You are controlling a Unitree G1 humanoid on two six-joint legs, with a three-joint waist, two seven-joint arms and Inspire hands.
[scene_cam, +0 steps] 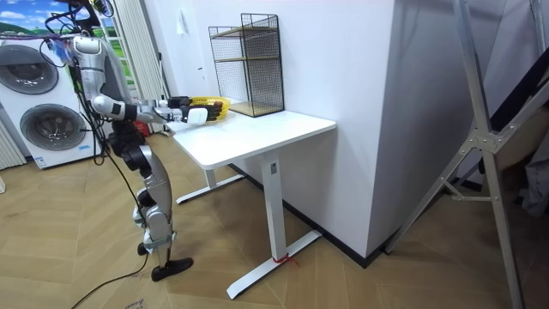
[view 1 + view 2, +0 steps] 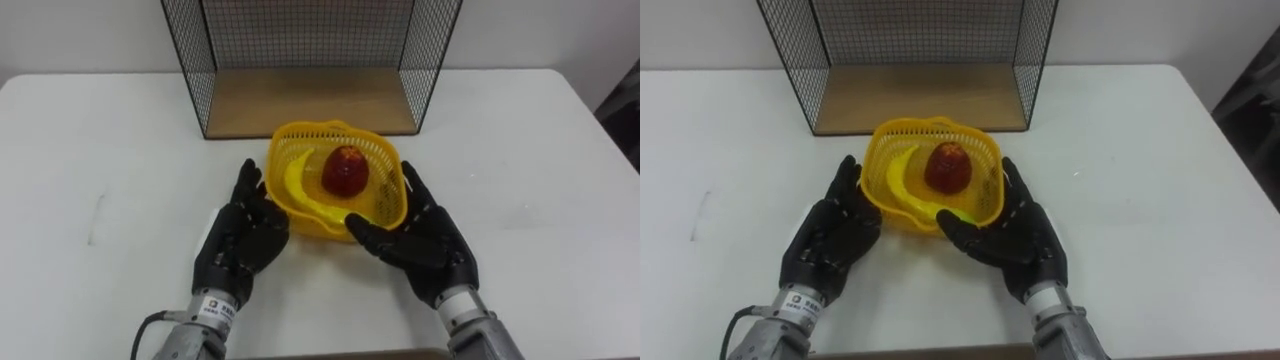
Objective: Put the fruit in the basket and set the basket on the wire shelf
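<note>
One scalloped yellow lattice basket (image 2: 388,185) between left hand (image 2: 240,235), right hand (image 2: 425,240)

You've got the basket (image 2: 388,205) on the table (image 2: 520,160), just before the wire shelf (image 2: 310,100). In it: apple (image 2: 345,172) and banana (image 2: 296,185), banana left of apple. Your left hand (image 2: 245,238) and right hand (image 2: 425,242) flank it.

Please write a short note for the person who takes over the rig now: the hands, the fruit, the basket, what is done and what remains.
Left hand: open, against the basket on its left side.
Right hand: open, at its right side, thumb across the front.
Apple and banana lie in the basket, which stands on the table in front of the wire shelf.
Done: fruit loaded.
Left: lift the basket and set it on the shelf.
</note>
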